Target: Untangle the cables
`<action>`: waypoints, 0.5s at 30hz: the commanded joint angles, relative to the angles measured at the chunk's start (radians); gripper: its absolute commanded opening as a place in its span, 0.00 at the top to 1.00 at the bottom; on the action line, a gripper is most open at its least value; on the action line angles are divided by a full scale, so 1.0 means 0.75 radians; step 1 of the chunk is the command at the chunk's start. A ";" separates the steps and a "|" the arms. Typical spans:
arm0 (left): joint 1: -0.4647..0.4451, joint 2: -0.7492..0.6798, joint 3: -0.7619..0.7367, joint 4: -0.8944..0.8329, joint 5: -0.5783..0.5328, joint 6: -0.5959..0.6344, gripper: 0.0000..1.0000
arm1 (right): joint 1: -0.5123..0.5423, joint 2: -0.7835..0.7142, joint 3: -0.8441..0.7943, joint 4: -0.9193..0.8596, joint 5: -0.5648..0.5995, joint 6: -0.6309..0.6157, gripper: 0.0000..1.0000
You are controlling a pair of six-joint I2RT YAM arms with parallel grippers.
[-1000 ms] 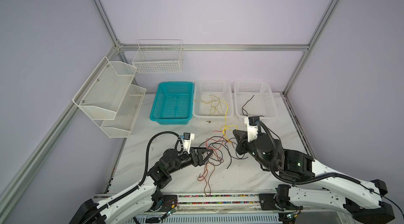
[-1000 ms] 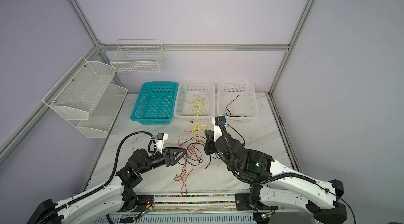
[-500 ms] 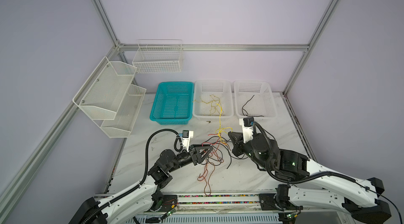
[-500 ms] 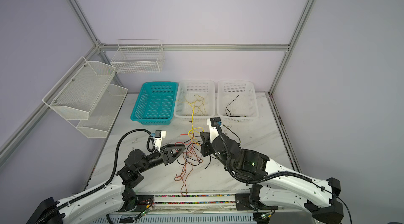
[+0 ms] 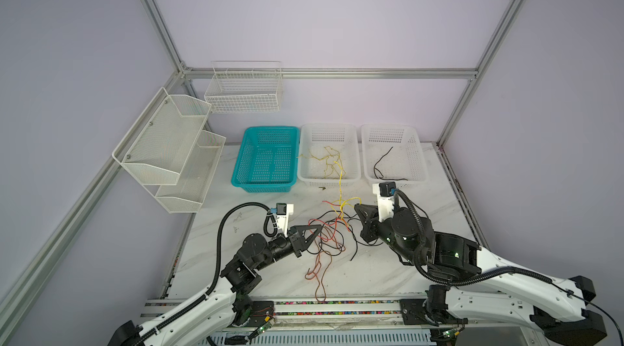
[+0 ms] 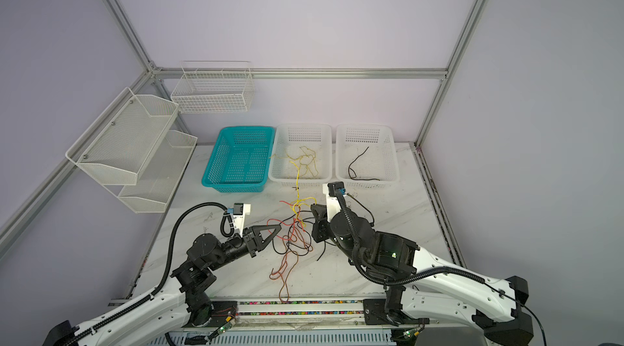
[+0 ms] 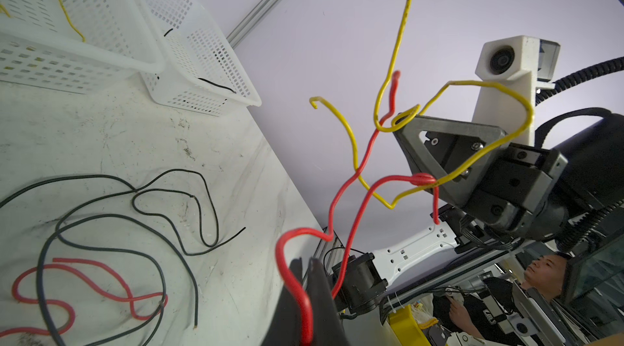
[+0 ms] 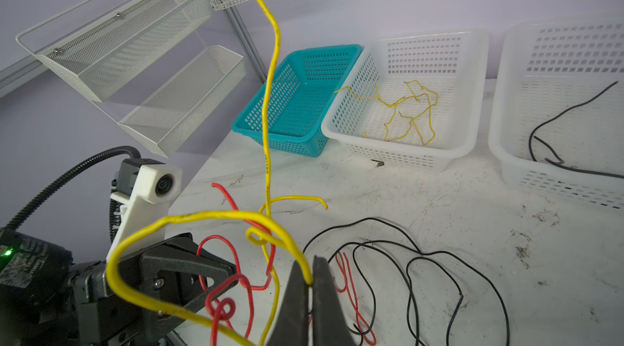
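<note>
The cables (image 5: pixel 332 231) lie as a tangle of red, yellow and black wires on the white table (image 5: pixel 388 276), between my two grippers in both top views. My left gripper (image 5: pixel 319 227) (image 7: pixel 304 265) is shut on a red cable (image 7: pixel 353 207) at the tangle's left side. My right gripper (image 5: pixel 356 206) (image 8: pixel 309 281) is shut on a yellow cable (image 8: pixel 268 124) and holds it off the table; its free end stands up high. Red and yellow strands loop around each other in the air between the grippers. Black cables (image 7: pixel 162 222) rest flat on the table. A red-orange cable (image 6: pixel 287 270) trails toward the front edge.
At the back stand a teal basket (image 5: pixel 270 128), a white basket (image 5: pixel 327 125) holding yellow wires, and a white basket (image 5: pixel 388 126) holding a black wire. A two-tier mesh shelf (image 5: pixel 169 138) hangs on the left wall and a wire basket (image 5: pixel 244 91) on the back wall.
My left gripper's jaws have closed on the red cable. The right gripper stays shut on the yellow cable and has barely moved.
</note>
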 commanded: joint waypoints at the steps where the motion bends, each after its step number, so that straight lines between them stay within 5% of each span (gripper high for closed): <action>1: 0.023 -0.071 0.044 -0.268 -0.100 0.069 1.00 | -0.005 -0.048 0.054 -0.118 0.248 0.046 1.00; 5: 0.091 -0.158 0.040 -0.464 -0.119 0.055 1.00 | -0.013 -0.119 0.094 -0.227 0.440 0.067 1.00; 15: 0.329 -0.322 0.016 -0.716 -0.091 -0.006 1.00 | -0.040 -0.169 0.218 -0.442 0.551 0.095 1.00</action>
